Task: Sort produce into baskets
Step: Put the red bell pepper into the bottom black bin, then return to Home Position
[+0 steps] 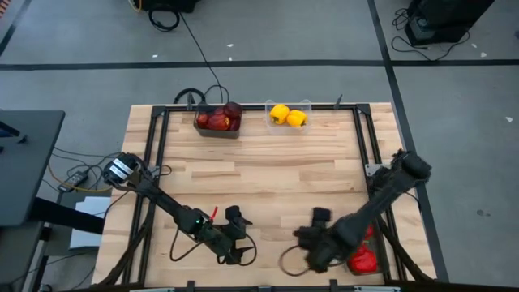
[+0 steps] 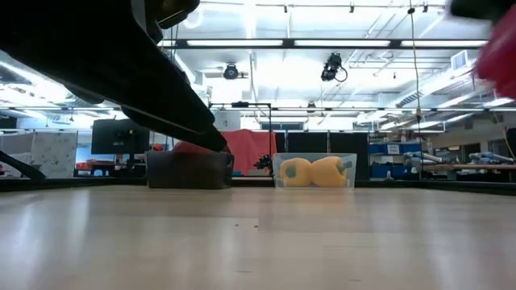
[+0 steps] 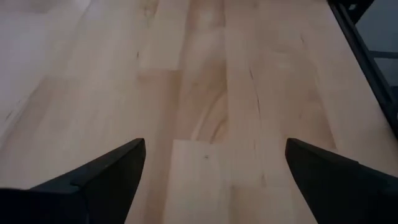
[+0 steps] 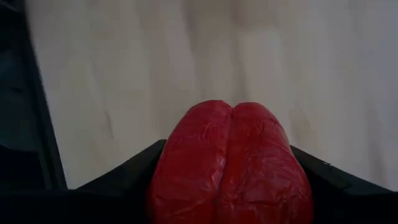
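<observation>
Right gripper (image 4: pixel 230 180) sits at the near right of the desk (image 1: pixel 268 174), jaws pinching a red bell pepper (image 4: pixel 230 165); the right wrist view shows the pepper wedged between both dark fingers (image 4: pixel 124 180), bare wood beyond it. From the high view the gripper end itself is dark and hard to read, and more red produce (image 1: pixel 365 258) lies just beside that arm, at the near right edge; cannot tell what bin, if any, holds it. Left gripper (image 3: pixel 214 162) is at the near left-centre of the desk, jaws spread wide with nothing between them, only bare wood planks in the left wrist view. At the far edge, the dark grey basket (image 1: pixel 217 126) holds red and maroon pieces (image 1: pixel 220 118), left of centre. Just right of it, apart, the clear basket (image 1: pixel 289 119) holds two yellow bell peppers (image 1: pixel 287 115), side by side. Low view shows both far baskets standing on the desk with the yellow peppers seen through the clear wall, a dark arm crossing the upper left, and a blurred red shape at the upper right corner.
</observation>
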Controlling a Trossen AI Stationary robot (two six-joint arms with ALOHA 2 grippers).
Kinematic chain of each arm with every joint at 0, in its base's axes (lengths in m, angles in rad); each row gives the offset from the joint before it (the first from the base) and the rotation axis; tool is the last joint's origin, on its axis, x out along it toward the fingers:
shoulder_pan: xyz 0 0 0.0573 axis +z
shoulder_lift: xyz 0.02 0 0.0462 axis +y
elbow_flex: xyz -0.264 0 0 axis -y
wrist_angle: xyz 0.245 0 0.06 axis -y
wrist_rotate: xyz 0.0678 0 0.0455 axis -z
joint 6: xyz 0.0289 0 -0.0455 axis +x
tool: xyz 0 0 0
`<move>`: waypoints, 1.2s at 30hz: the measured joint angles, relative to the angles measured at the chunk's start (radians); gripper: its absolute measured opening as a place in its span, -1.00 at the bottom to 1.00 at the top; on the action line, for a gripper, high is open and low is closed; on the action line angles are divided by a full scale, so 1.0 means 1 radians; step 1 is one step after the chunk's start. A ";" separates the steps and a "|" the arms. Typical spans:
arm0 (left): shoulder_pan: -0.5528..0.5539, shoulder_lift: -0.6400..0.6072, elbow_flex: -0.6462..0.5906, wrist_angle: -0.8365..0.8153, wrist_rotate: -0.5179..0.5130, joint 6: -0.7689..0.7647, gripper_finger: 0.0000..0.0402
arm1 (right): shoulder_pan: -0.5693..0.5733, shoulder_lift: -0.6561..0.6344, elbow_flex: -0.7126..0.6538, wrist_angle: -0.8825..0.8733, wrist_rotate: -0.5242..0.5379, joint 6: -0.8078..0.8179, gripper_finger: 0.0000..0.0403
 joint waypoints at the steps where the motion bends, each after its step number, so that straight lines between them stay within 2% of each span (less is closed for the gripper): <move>1: 0.002 0.000 0.000 -0.001 -0.001 0.001 0.95 | 0.020 -0.021 0.002 -0.063 0.005 0.053 0.35; 7: 0.020 0.000 0.000 0.001 -0.005 0.002 0.95 | 0.148 -0.085 0.000 -0.337 0.040 0.372 0.35; 13: 0.026 0.000 0.000 0.002 0.013 0.002 0.95 | 0.239 -0.078 -0.018 -0.421 0.036 0.527 0.36; 20: 0.039 -0.003 0.000 0.002 0.027 0.040 0.95 | 0.271 -0.079 -0.066 -0.516 -0.053 0.678 0.91; 24: 0.055 -0.039 0.000 0.000 0.002 0.077 0.95 | 0.272 -0.085 -0.066 -0.526 -0.017 0.689 0.88; 27: 0.065 -0.084 0.000 -0.006 -0.004 0.132 0.95 | 0.270 -0.102 -0.066 -0.520 0.079 0.692 0.84; 30: 0.066 -0.134 0.000 -0.037 -0.013 0.152 0.95 | 0.262 -0.117 -0.066 -0.486 0.311 0.699 0.82; 32: 0.065 -0.170 0.000 -0.084 -0.070 0.110 0.95 | 0.244 -0.124 -0.066 -0.447 0.492 0.690 0.82; 36: 0.066 -0.232 0.000 -0.154 -0.161 0.098 0.95 | 0.173 -0.127 -0.066 -0.348 0.661 0.561 0.82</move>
